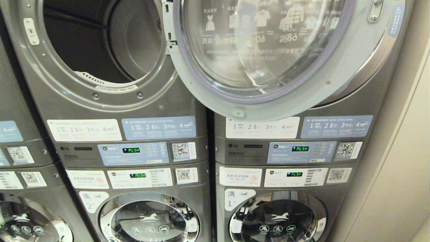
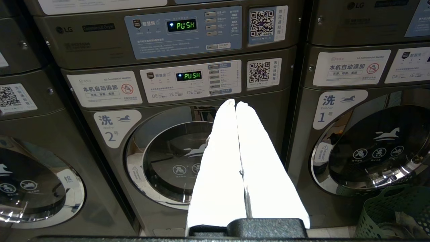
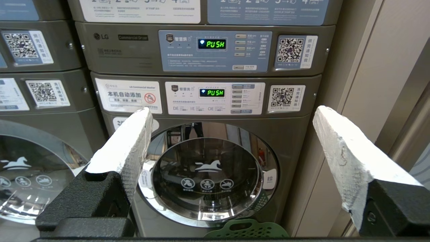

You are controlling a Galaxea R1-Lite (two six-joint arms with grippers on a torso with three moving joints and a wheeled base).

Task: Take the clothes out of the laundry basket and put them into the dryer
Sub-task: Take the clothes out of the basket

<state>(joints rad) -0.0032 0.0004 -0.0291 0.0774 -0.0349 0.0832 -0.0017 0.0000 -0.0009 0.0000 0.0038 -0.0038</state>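
- One open dryer drum (image 1: 100, 40), its one door (image 1: 262, 57) swung wide.
- Three washer doors (image 1: 147, 222) below.
- Four lit displays (image 1: 131, 150).
- One green laundry basket (image 2: 386, 208).

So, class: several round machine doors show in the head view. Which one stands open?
The upper door of the dryer, swung to the right off its dark drum. The lower washer doors sit shut.

I see grey metallic machines (image 1: 198, 111) with green lit displays (image 1: 131, 150), blue and white labels (image 1: 158, 127), and black-and-white QR stickers (image 1: 183, 151). The laundry basket (image 2: 386, 208) is green with a perforated pattern; my gripper fingers (image 3: 131, 148) are white on black mounts.
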